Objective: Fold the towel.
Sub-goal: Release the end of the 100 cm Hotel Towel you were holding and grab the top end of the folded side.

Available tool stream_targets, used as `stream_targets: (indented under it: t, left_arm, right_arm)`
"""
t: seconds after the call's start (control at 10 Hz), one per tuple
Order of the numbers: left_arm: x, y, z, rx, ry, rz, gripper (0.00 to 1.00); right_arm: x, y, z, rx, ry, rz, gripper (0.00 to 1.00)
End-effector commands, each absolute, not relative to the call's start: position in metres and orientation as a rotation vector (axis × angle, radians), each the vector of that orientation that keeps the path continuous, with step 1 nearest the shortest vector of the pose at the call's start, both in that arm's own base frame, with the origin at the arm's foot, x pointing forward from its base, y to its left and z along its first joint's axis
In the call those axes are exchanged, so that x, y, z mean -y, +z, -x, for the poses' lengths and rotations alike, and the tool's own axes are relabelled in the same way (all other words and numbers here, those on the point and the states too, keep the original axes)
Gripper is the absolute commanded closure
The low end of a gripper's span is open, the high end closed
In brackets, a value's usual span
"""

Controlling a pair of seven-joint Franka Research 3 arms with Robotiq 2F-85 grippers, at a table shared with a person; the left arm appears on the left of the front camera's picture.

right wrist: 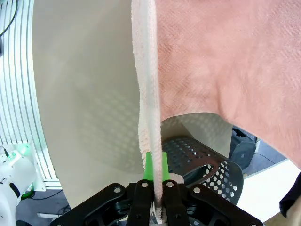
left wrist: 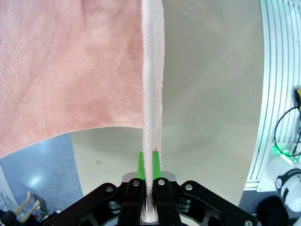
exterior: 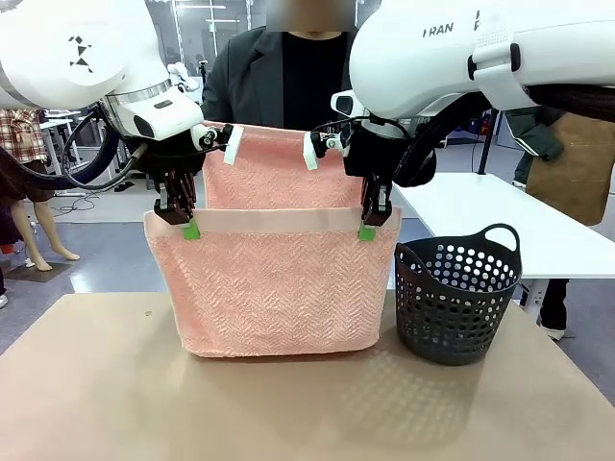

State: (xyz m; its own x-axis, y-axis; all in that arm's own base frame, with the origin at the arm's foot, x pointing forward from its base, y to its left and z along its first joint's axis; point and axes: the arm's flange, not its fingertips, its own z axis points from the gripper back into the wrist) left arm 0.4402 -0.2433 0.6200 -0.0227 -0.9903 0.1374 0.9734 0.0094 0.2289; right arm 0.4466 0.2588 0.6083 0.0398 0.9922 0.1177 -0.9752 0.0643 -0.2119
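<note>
The salmon-pink towel (exterior: 274, 288) hangs upright above the table, its lower fold resting on the tabletop and its plain band along the top of the near layer. A second layer rises behind it in front of the person. My left gripper (exterior: 189, 229) is shut on the towel's upper left corner, and my right gripper (exterior: 367, 230) is shut on the upper right corner. In the left wrist view the towel edge (left wrist: 152, 94) runs straight down into the shut green-padded fingers (left wrist: 141, 165). The right wrist view shows the towel edge (right wrist: 148, 94) pinched the same way between the fingers (right wrist: 148, 165).
A dark perforated basket (exterior: 459, 293) stands on the brown table (exterior: 288, 403) just right of the towel; the basket (right wrist: 202, 157) also appears below the towel in the right wrist view. A person in a dark jacket (exterior: 240, 86) stands behind the towel. A white table (exterior: 500, 216) lies at far right.
</note>
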Motion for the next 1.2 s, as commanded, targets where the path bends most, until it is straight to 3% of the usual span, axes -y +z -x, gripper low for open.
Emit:
stream_targets:
  t: [0.0, 1.0, 1.1]
  left_arm:
    - [0.243, 0.6198, -0.4404, 0.291, -1.566, -0.072, 1.0]
    - [0.2433, 0.62, -0.4402, 0.292, -1.567, -0.072, 0.97]
    - [0.2433, 0.6214, -0.4403, 0.296, -1.552, -0.066, 0.6]
  right_arm:
    - [-0.258, 0.6088, -0.4476, 0.259, 1.511, 0.095, 1.0]
    - [-0.2589, 0.6083, -0.4466, 0.257, 1.51, 0.081, 0.97]
    - [-0.2585, 0.6086, -0.4466, 0.275, 1.511, 0.077, 0.78]
